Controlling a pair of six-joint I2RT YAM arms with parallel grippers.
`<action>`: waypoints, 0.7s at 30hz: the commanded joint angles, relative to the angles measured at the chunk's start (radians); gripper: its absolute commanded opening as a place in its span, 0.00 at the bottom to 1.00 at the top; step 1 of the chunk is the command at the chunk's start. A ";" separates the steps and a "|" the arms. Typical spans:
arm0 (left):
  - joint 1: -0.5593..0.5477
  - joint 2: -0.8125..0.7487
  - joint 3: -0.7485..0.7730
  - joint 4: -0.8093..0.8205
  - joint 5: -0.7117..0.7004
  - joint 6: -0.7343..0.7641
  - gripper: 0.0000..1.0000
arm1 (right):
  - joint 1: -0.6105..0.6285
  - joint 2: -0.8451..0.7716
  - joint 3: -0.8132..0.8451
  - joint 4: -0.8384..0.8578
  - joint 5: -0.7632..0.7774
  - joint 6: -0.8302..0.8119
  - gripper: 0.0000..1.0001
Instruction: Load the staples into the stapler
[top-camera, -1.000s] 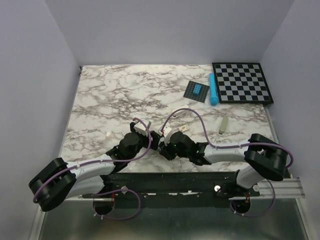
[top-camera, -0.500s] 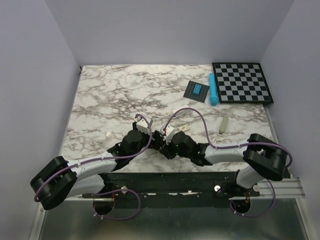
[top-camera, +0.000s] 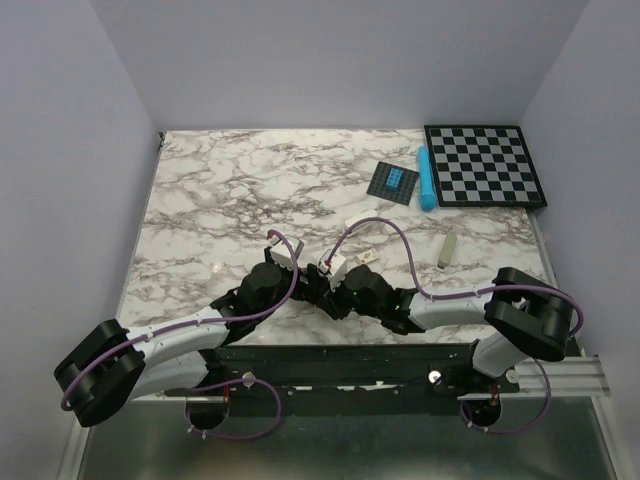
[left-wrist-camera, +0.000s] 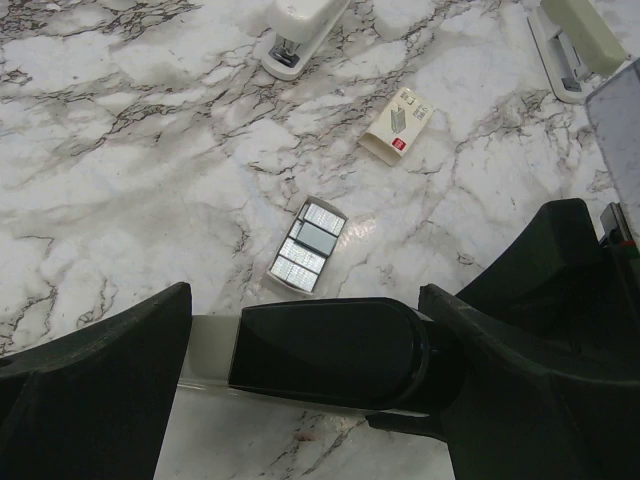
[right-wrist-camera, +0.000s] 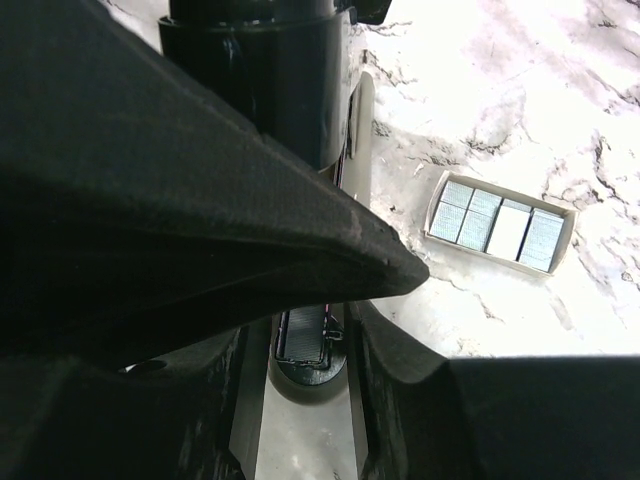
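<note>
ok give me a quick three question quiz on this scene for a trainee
1. True or false: the staple tray lies on the checkerboard.
2. What sits between the left gripper's fingers? A) black stapler B) blue bar C) white stapler
3. Is the left gripper open or shut?
Key: 1 false, it's on the table; 2 A; 3 open.

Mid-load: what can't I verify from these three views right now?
- Left wrist: the left gripper's fingers cover the ends of the stapler. The beige bar is cut off by the top edge.
- Right wrist: a left gripper finger blocks much of the frame. Only part of the stapler shows, and the grip is unclear.
- Top view: the stapler is hidden under both wrists.
</note>
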 joint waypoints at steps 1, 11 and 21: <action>-0.056 0.019 0.011 -0.053 0.107 -0.029 0.99 | -0.003 0.045 0.000 0.020 0.045 -0.001 0.39; -0.042 0.079 0.068 0.003 0.033 0.146 0.99 | -0.020 0.099 0.040 0.080 0.016 -0.068 0.18; -0.042 0.042 0.008 0.024 0.255 0.275 0.99 | -0.096 0.091 -0.020 0.178 -0.146 -0.093 0.25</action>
